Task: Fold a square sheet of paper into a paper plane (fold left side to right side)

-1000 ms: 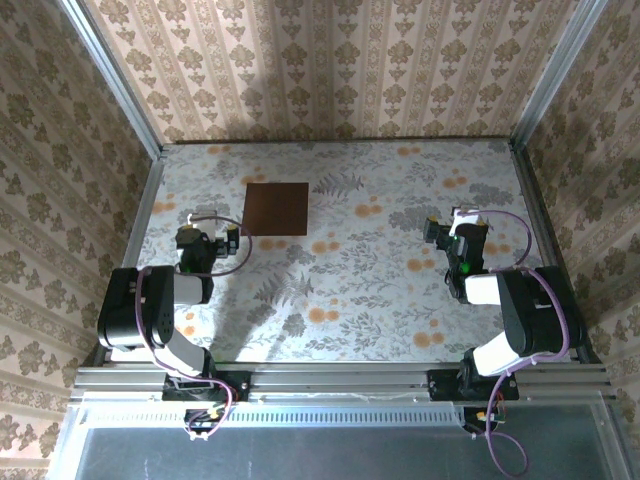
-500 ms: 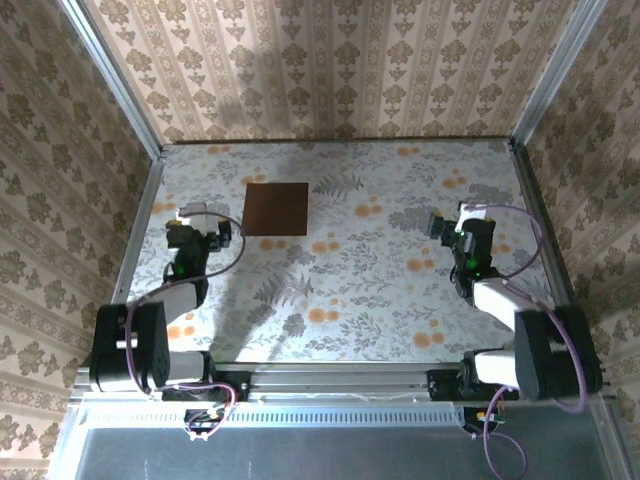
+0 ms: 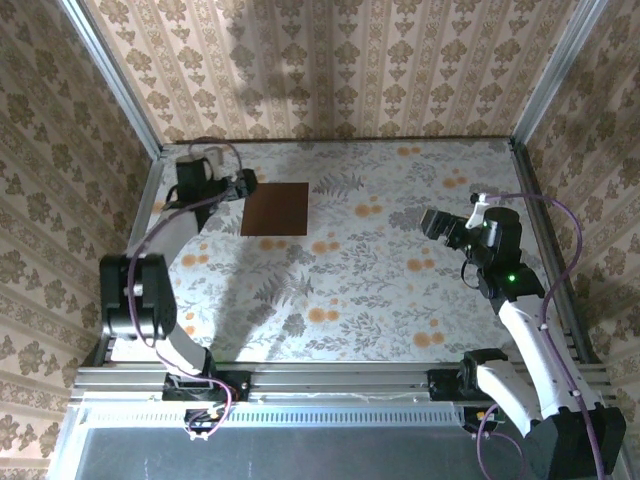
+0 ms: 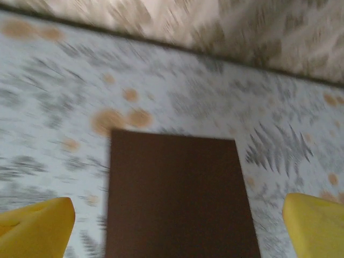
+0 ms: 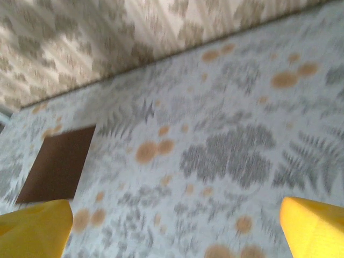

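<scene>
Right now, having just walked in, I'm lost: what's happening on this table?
The square sheet of paper lies flat and unfolded on the table. The left gripper hovers open by its far left corner, holding nothing. The right gripper is open too, well off to the right. No fold made yet.

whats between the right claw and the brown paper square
Only bare printed tabletop between the right claw and the square sheet of paper, seen in the top view.

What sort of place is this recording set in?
Probably a purpose-built robot test booth: wallpapered panels box in a fern-print table, the left arm and right arm are bolted to an aluminium rail, and the square sheet of paper lies flat there.
</scene>
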Available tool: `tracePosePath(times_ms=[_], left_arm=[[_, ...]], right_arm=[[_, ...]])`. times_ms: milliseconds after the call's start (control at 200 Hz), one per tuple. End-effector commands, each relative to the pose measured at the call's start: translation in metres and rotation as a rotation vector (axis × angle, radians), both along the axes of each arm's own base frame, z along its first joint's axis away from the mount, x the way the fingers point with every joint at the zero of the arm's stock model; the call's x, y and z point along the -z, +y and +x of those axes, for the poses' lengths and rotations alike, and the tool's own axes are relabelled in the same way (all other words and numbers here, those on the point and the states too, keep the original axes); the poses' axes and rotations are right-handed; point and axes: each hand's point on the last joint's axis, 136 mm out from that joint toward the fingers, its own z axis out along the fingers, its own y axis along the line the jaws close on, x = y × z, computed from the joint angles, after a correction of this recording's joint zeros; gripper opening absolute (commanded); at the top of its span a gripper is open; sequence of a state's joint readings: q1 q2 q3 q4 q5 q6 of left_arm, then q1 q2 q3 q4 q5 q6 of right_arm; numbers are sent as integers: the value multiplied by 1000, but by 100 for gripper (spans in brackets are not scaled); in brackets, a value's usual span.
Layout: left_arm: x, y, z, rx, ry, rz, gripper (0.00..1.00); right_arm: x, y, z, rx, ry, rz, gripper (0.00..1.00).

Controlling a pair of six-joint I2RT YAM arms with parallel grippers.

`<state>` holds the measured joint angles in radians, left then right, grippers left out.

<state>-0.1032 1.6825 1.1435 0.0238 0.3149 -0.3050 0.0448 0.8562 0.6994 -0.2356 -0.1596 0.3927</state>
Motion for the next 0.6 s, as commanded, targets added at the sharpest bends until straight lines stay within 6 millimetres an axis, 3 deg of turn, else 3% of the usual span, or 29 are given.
tracePosePath(times_ms=[0,240,400,595], left_arm=[[43,-44,-13,124,236,-53,100],[91,-91,0,227,422,-49,100],[113,-99,1,232,488,-21,100],[133,-107,-19,249,573,-15,100]], right_arm=[[25,18,-26,-64,180,85,100],[32,14,-27,-39,210,71,100],[31,11,-26,-28,207,60,100],[30,7,-27,-23,220,22,100]])
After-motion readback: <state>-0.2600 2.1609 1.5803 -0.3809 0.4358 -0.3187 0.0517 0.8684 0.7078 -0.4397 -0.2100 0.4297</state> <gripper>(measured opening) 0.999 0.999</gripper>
